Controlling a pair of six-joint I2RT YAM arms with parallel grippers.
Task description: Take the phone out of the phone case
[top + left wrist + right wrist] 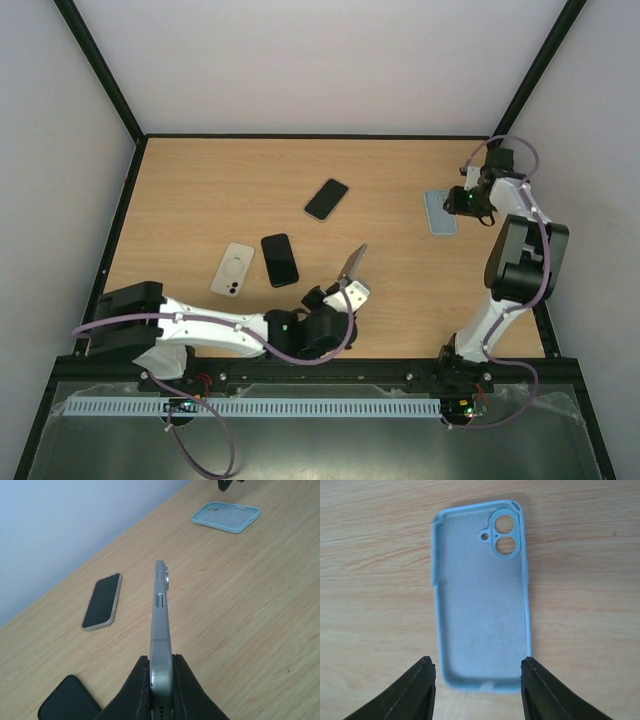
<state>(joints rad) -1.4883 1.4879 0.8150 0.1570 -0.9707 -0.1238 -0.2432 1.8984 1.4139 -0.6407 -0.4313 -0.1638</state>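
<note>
Jaws of the left gripper (pixel 161 666) are clenched on one end of the silver phone (pixel 160 615), holding it on edge above the table (pixel 200 180), bare of any cover. Jaws of the right gripper (pixel 476 667) stand spread wide, grasping nothing, just over the light blue phone case (pixel 480 605), which lies hollow side up near the table's right edge. A black phone (pixel 280 259), a white-backed phone (pixel 232 270) and a dark phone (pixel 326 199) lie flat, well apart from the case.
</note>
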